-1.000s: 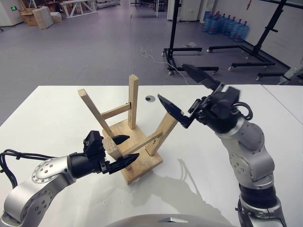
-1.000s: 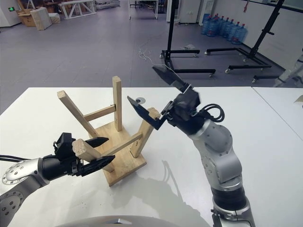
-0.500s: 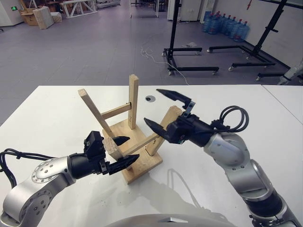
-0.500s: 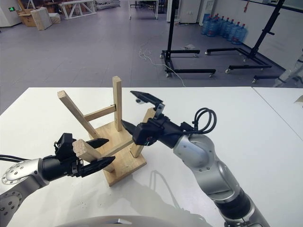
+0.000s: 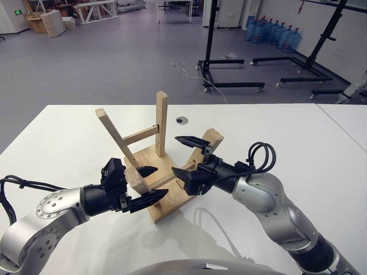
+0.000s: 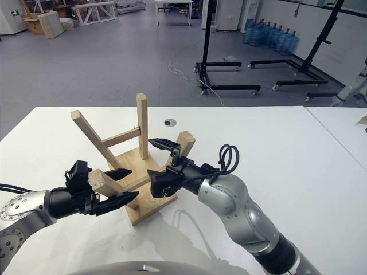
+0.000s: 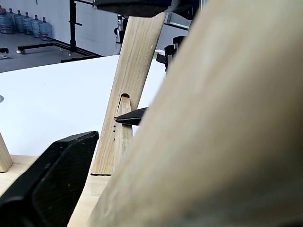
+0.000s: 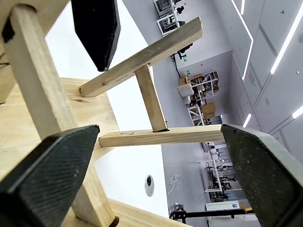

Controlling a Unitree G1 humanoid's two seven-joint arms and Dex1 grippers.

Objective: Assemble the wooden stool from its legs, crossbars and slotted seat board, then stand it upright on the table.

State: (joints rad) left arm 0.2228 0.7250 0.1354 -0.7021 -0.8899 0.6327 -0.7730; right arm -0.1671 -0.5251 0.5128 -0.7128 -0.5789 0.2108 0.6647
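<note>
Upturned stool [image 6: 150, 203], right gripper [image 6: 151, 157] open

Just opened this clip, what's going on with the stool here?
The wooden stool sits upside down on the white table, with its seat board flat and four legs pointing up, joined by crossbars. The left gripper is clamped on the nearest leg. The right gripper is open, its fingers spread by the neighbouring leg without gripping it. The stool is not yet stood upright.
</note>
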